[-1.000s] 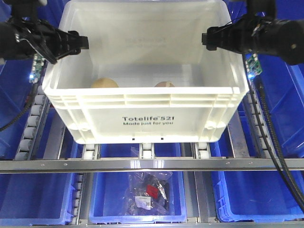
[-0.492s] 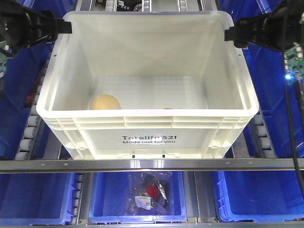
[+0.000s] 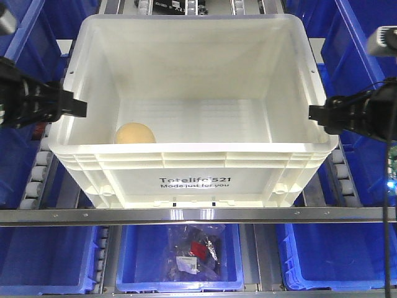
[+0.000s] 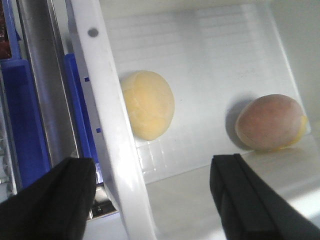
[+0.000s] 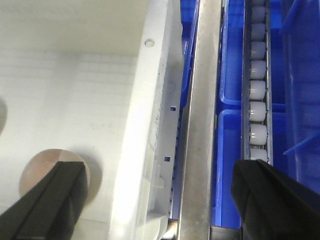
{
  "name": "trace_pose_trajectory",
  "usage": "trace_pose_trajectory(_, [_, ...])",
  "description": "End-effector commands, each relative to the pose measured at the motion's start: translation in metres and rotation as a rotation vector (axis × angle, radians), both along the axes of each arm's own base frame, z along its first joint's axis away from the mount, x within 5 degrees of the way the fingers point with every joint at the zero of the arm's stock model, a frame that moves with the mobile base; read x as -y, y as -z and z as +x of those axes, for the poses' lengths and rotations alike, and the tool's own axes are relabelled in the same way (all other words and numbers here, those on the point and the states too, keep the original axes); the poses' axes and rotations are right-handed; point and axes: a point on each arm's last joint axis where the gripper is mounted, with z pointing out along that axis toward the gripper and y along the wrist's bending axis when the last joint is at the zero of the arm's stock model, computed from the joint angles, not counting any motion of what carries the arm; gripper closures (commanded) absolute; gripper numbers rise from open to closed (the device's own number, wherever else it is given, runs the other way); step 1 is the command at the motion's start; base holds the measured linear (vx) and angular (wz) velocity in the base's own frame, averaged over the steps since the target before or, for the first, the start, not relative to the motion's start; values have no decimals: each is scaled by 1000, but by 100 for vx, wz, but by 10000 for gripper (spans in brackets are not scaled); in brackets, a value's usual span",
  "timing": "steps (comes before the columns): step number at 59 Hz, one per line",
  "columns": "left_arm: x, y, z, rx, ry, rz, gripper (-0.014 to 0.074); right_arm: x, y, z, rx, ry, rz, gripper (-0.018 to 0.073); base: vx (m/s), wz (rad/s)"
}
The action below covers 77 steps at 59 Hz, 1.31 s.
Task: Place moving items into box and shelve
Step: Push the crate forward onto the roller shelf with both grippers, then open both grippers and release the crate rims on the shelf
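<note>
White plastic filled most of my front view: the box (image 3: 192, 167) sat on the roller rails of the shelf (image 3: 198, 215), with its black print toward the camera. I saw the left gripper (image 3: 73, 108) at the box's left rim and the right gripper (image 3: 319, 113) at its right rim, both at the height of the rim. On the left wrist camera the two fingers (image 4: 47, 200) stood wide apart with the rim wall (image 4: 112, 130) between them, one finger outside and one inside; I could not see them touching it. On the right wrist camera it was the same, the jaws wide apart astride the right wall (image 5: 150, 125). Beyond the left gripper's inner finger, the tan bun (image 4: 148, 104) lay on the box floor close to that wall. The pinkish lump (image 4: 270, 122) lay further inside, apart from the bun. Blue bins (image 3: 180, 261) stood below the rails.
</note>
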Motion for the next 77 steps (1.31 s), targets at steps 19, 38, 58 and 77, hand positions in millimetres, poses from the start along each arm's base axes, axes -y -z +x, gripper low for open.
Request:
trace_pose_trajectory(19, [-15,-27,-77,39,0,-91,21,6,-39,-24,202,2,57,-13,0,0])
trace_pose_trajectory(38, [-19,-26,-98,-33,34,-63,21,6,-39,-24,201,2,57,32,0,0])
trace_pose_trajectory(58, [-44,-8,-124,389,-81,-14,24,6,-39,-24,201,2,58,38,0,0])
trace_pose_trajectory(77, [-69,72,-163,800,-247,14,244,6,-39,-24,200,2,59,38,0,0])
